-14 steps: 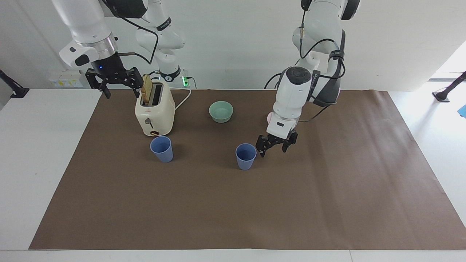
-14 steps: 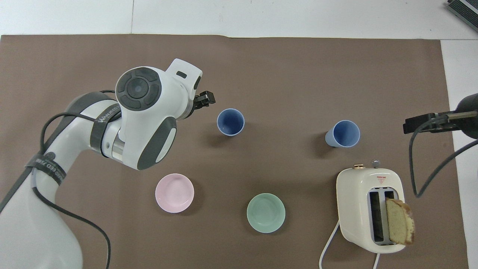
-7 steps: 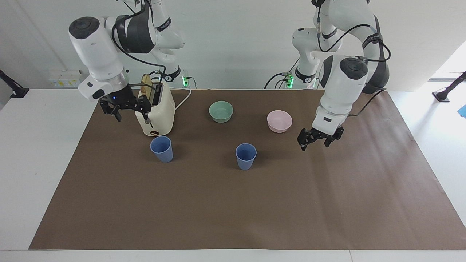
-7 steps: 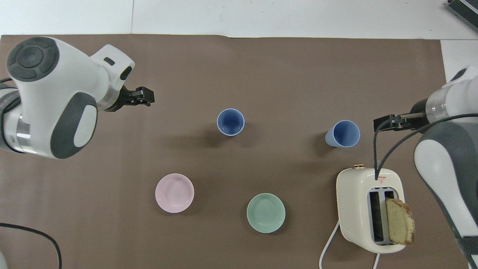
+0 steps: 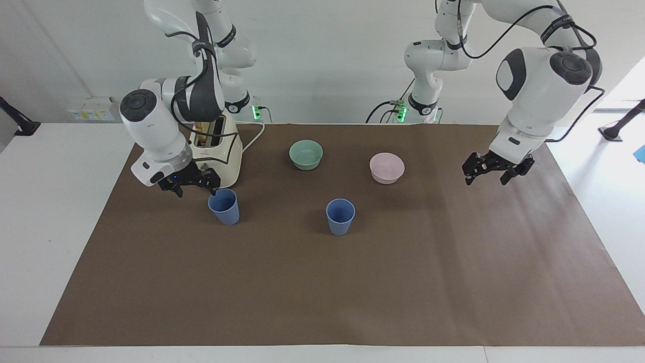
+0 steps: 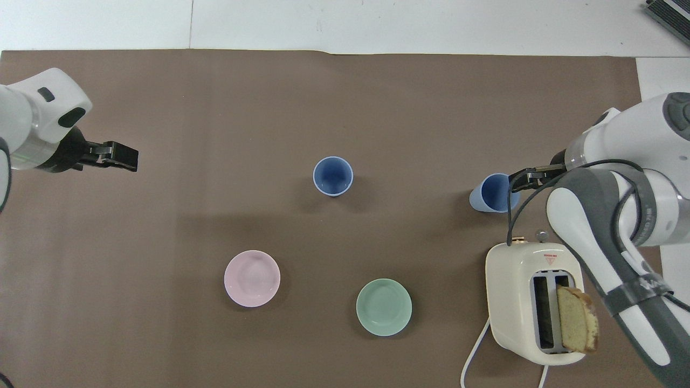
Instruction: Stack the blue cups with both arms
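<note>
Since the earlier frames, the left gripper (image 5: 492, 173) has been drawn away from the middle blue cup (image 5: 340, 216) to the left arm's end of the surface (image 5: 352, 292), uncovering the pink bowl (image 5: 386, 167). The right gripper (image 5: 190, 184) has been lowered just beside the second blue cup (image 5: 223, 206), in front of the toaster (image 5: 224, 159). Both grippers are spread and nothing is held. Both cups stand upright, well apart. A green bowl (image 5: 306, 154) sits nearer to the robots.
</note>
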Robot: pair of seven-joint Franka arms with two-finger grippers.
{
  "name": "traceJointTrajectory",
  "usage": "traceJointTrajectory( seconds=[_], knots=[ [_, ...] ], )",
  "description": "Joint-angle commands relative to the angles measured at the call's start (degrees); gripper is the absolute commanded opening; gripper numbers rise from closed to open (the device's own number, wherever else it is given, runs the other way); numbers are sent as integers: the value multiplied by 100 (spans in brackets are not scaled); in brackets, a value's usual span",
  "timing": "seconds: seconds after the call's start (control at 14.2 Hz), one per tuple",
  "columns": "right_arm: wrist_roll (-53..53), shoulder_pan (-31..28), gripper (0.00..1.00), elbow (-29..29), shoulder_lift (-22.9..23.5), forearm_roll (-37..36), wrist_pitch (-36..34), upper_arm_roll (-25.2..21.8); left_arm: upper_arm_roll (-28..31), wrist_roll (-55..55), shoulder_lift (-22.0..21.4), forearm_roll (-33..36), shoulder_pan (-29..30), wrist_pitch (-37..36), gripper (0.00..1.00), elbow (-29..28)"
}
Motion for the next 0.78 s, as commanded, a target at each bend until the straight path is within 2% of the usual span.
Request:
traceJointTrajectory(
  seconds=[0.0, 0.56, 0.71],
  knots=[
    [-76, 10, 100, -204, -62, 125, 142, -1, -47, 308, -404, -98, 125, -365, 100, -67],
    [-67, 115, 100, -512, 69, 125, 520, 8, -3, 220, -598, -116, 125, -1621, 100, 1049],
    [-85, 115, 100, -530, 262, 134, 783, 8, -21, 203, -590, -133, 125, -1920, 100, 1260]
  ],
)
